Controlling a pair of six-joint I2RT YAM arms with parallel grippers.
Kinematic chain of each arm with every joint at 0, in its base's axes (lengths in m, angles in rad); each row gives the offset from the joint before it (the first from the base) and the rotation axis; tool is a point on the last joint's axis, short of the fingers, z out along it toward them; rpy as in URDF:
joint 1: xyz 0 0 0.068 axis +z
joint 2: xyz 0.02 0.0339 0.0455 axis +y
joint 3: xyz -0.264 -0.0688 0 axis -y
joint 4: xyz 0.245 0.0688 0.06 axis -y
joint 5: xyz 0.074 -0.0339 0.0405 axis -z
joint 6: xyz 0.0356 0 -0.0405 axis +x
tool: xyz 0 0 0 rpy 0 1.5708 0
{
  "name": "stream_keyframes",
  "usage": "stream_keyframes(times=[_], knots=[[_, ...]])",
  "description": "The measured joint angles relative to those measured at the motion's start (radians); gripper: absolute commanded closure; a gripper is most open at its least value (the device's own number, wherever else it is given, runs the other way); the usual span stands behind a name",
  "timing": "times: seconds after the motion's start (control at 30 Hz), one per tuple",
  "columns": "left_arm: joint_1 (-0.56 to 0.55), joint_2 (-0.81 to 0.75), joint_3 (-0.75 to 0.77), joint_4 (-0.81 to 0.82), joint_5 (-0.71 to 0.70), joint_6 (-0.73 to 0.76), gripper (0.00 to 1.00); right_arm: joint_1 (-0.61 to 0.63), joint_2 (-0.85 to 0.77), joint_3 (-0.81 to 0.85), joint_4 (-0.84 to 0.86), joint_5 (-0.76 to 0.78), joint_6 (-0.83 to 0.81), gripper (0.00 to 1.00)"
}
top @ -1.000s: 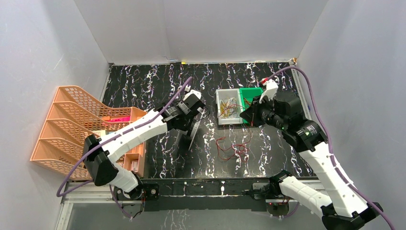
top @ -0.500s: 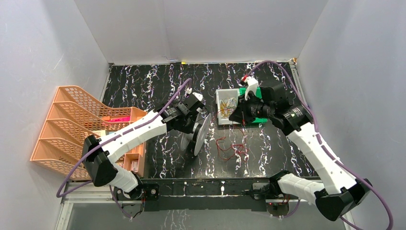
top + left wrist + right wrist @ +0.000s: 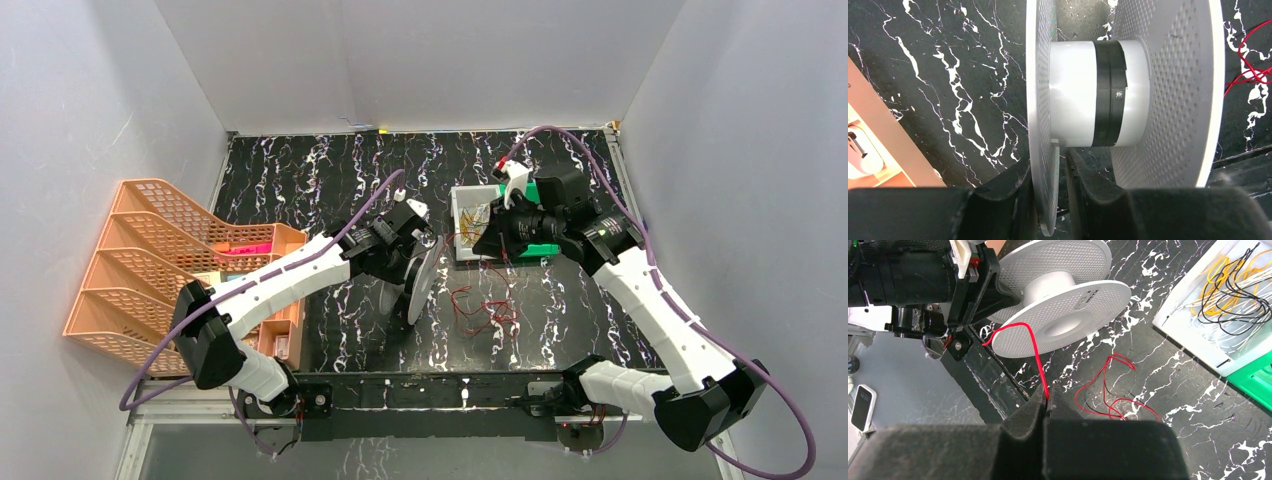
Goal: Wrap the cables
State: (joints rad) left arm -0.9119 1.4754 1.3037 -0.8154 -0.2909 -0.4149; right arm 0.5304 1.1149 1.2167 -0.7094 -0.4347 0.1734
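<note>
A loose tangle of thin red cables (image 3: 488,310) lies on the black marbled table; it also shows in the right wrist view (image 3: 1108,390). My right gripper (image 3: 1046,401) is shut on one red cable strand, which arcs up toward the white spool (image 3: 1058,315). In the top view the right gripper (image 3: 490,240) hovers near the white bin. My left gripper (image 3: 1050,200) is slightly open around one flange of the white spool (image 3: 1083,95), whose hub has a black tape band. In the top view the spool (image 3: 420,283) stands on edge left of the cables.
A white bin (image 3: 476,222) of yellowish and black wires and a green bin (image 3: 543,247) sit at the back right. An orange stacked tray rack (image 3: 150,260) stands at the left. The table's front edge rail (image 3: 440,385) runs below the cables.
My right arm moved slightly left, near the white bin. My left gripper turned the spool so its flange faces more toward the camera.
</note>
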Motion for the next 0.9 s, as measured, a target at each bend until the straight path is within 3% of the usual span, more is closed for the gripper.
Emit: stream_keyframes(times=[0.27, 0.67, 0.9], knots=[[0.000, -0.002, 0.000, 0.000, 0.000, 0.012, 0.69, 0.000, 0.037, 0.051, -0.004, 0.003, -0.019, 1.00], [0.000, -0.161, 0.008, -0.003, -0.006, 0.049, 0.34, 0.000, 0.180, 0.146, -0.002, 0.055, -0.042, 1.00], [0.013, -0.188, 0.015, 0.026, 0.014, 0.079, 0.31, 0.002, 0.306, 0.226, 0.009, 0.049, -0.043, 1.00]])
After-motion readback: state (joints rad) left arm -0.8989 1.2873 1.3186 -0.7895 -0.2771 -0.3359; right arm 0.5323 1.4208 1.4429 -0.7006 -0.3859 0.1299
